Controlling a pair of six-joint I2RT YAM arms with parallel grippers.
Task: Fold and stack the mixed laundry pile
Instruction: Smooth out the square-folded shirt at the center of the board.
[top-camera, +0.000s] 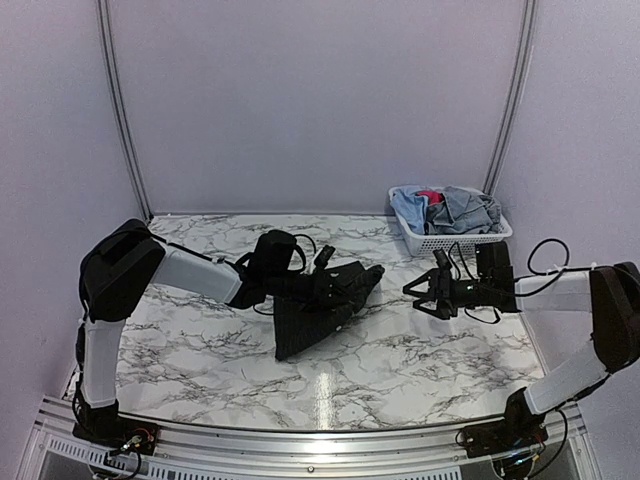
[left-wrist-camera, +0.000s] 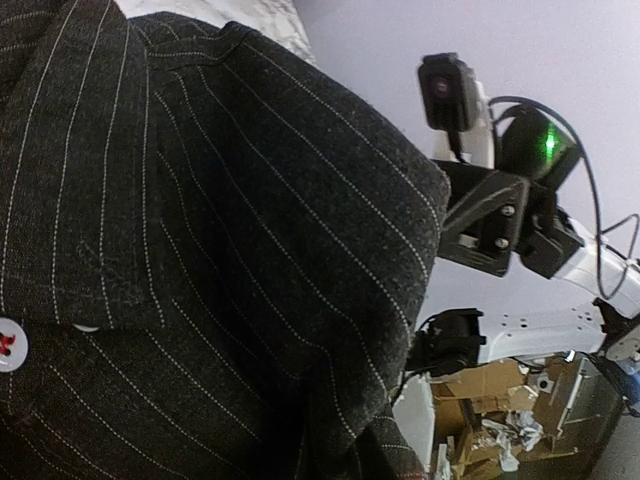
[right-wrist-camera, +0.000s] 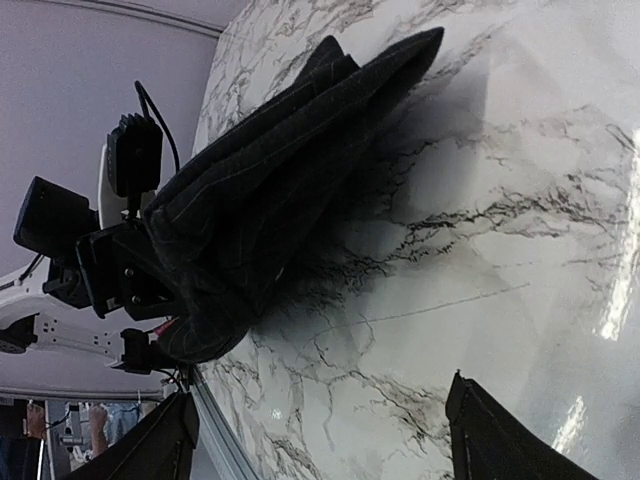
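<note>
**Pinstriped shirt bunched in left gripper at mid-table, right gripper empty**

The left gripper (top-camera: 325, 283) is clamped on a bunched edge of the black pinstriped shirt (top-camera: 312, 322) at the middle of the marble table (top-camera: 200, 345). The garment fans out from the grip in loose folds. Its lower part rests on the tabletop as a dark wedge pointing towards the near edge. The fingers are buried in cloth in all 3 views, so the grip shows only in the fabric gathered tight against the gripper's body. The left wrist camera sees mostly pinstripes. A folded flap crosses that view, and 1 white button (left-wrist-camera: 8, 345) sewn with red thread is cut off at the left edge. Sleeves and hem cannot be made out.

To the right, apart from the shirt, the right gripper (top-camera: 418, 295) hangs just above the table with its jaws spread wide and nothing between them.

At the far right, a white lattice basket (top-camera: 455, 243) holds a light blue piece (top-camera: 408, 208), a grey-blue piece (top-camera: 472, 208) and a sliver of a pink-red piece (top-camera: 430, 196). They are tangled together and mostly hidden behind the basket wall.
</note>
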